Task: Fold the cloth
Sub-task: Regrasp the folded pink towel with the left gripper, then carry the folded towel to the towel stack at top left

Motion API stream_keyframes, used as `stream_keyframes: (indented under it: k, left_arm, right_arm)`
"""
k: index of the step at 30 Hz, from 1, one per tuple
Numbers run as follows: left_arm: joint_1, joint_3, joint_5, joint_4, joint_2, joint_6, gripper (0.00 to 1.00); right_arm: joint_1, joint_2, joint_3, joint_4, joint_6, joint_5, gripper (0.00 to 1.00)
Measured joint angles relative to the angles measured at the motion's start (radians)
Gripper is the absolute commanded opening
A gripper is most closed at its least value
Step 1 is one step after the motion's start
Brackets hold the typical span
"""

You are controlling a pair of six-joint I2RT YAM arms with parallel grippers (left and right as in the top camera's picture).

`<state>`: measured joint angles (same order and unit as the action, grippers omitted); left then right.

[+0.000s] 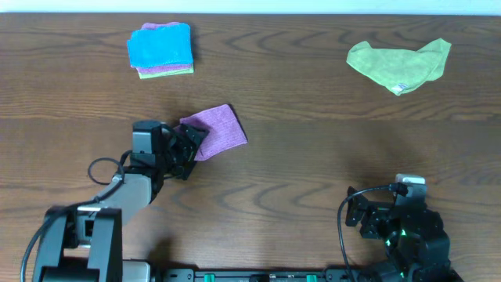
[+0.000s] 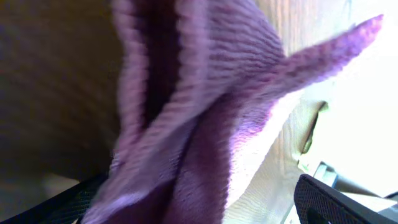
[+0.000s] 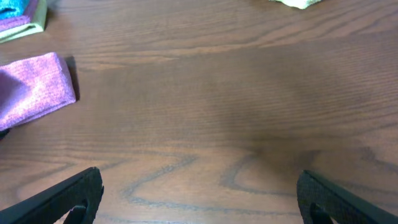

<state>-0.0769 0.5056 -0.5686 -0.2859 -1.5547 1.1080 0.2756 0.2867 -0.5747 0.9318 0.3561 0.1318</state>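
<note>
The purple cloth [image 1: 218, 131] lies folded on the wooden table, left of centre, with its left edge raised and bunched. My left gripper [image 1: 188, 146] is at that edge. In the left wrist view the cloth [image 2: 205, 93] runs up the middle of the frame, and the bunched edge sits between the fingers of the left gripper [image 2: 199, 208]. The fingers are spread wide, with a gap between the cloth and the right finger. The cloth also shows at the left of the right wrist view [image 3: 34, 90]. My right gripper [image 1: 362, 213] [image 3: 199, 199] is open and empty above bare table at the front right.
A bright blue folded cloth [image 1: 160, 45] tops a small stack at the back left, also seen in the right wrist view [image 3: 18, 15]. A crumpled lime-green cloth [image 1: 399, 63] lies at the back right. The table [image 1: 313, 157] is dark wood.
</note>
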Motion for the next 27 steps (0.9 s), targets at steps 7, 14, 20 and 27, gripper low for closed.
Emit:
stream_keyframes:
  k: [7, 14, 20, 27]
  left_arm:
    - [-0.033, 0.013, 0.019, -0.090, -0.069, 0.029, 0.70]
    - [-0.038, 0.014, 0.024, -0.218, -0.154, -0.024, 0.42]
    - [-0.037, 0.005, 0.025, -0.279, -0.211, -0.131, 0.06]
    - [-0.037, 0.063, -0.061, -0.253, -0.218, -0.147, 0.06]
  right_arm:
    - [0.000, 0.000, 0.000, 0.000, 0.000, 0.000, 0.99]
    - [0.000, 0.000, 0.000, 0.000, 0.000, 0.000, 0.99]
    - [0.000, 0.000, 0.001, 0.000, 0.000, 0.000, 0.99]
    - [0.000, 0.000, 0.001, 0.000, 0.000, 0.000, 0.99]
